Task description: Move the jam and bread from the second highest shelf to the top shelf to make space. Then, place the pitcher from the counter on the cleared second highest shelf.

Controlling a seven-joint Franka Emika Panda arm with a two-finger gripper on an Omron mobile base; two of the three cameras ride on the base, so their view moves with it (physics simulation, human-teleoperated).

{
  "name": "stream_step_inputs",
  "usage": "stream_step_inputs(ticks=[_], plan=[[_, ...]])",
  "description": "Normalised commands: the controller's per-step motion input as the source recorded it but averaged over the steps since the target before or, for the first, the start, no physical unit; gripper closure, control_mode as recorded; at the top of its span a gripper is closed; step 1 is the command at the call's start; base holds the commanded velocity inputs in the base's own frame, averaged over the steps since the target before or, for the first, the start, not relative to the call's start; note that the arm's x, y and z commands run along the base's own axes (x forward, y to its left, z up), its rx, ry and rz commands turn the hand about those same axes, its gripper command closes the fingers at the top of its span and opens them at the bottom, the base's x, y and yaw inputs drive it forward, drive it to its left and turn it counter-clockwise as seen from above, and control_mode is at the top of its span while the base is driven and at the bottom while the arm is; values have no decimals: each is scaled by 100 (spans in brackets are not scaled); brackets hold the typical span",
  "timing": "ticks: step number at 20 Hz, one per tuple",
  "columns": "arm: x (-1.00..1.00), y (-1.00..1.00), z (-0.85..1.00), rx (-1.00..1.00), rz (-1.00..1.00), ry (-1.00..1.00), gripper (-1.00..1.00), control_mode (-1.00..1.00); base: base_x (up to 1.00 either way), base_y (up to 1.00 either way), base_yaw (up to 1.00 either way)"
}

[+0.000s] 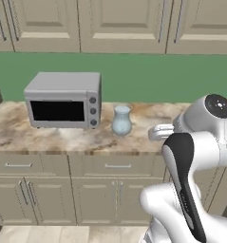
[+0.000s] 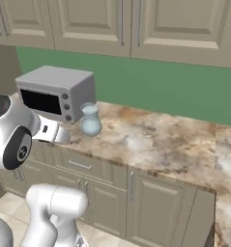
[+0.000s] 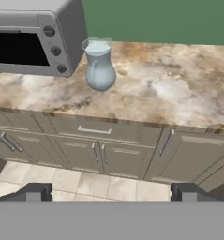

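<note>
Grey toaster oven (image 1: 63, 99) far left on marbled worktop (image 1: 62, 137); pale blue pitcher (image 1: 121, 120) upright just right of it, untouched. Placing step judged still pending; shelves out of sight. Arm raised before the cabinets, well short of pitcher. Fingers (image 3: 36, 192) spread wide, holding nothing.

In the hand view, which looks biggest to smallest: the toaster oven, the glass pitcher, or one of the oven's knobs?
Largest to smallest as they look:
1. toaster oven, though the frame's edge cuts it off
2. pitcher, standing upright on the counter beside it
3. oven knob, by far the smallest
</note>
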Motion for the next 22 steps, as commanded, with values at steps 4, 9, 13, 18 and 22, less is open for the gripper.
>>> stream_step_inputs(ticks=[4, 9, 13, 18, 22], plan=[[0, 0, 0, 0, 0, 0, -100, 100, 42, 20, -15], [0, 0, 0, 0, 0, 0, -100, 100, 30, 35, -18], [0, 0, 0, 0, 0, 0, -100, 100, 31, 45, -20], [0, 0, 0, 0, 0, 0, -100, 100, 33, 41, -20], [0, 0, 0, 0, 0, 0, -100, 100, 32, 29, -18]])
